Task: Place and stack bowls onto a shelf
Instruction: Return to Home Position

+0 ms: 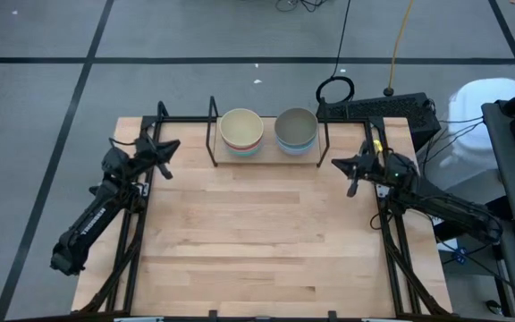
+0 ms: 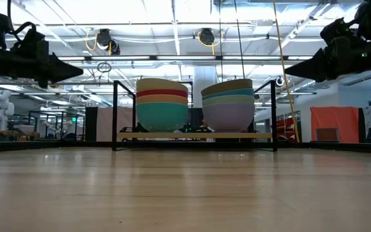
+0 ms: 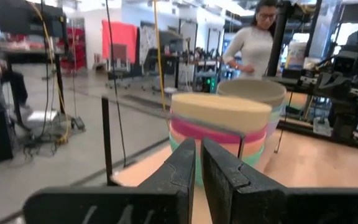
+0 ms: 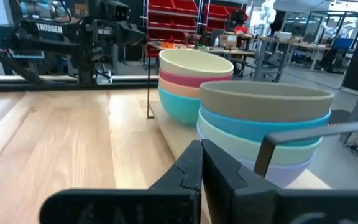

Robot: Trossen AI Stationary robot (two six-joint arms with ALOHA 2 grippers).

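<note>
Two stacks of bowls [image 1: 241, 131] fill the shelf [image 1: 269, 150] at twelve o'clock; left gripper [image 1: 170, 148] at ten, right gripper [image 1: 340, 164] at two, fingers pressed together.

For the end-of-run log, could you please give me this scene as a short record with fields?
Shelf: black-rod rack with wood surface, holding two stacks
Left stack, top down: cream bowl, magenta bowl, orange bowl, cyan bowl
Right stack, top down: olive-grey bowl, blue bowl, pale green bowl, lavender bowl
Left gripper: shut, empty, left of the shelf, apart from it
Right gripper: shut, empty, right of the shelf, apart from it
</note>
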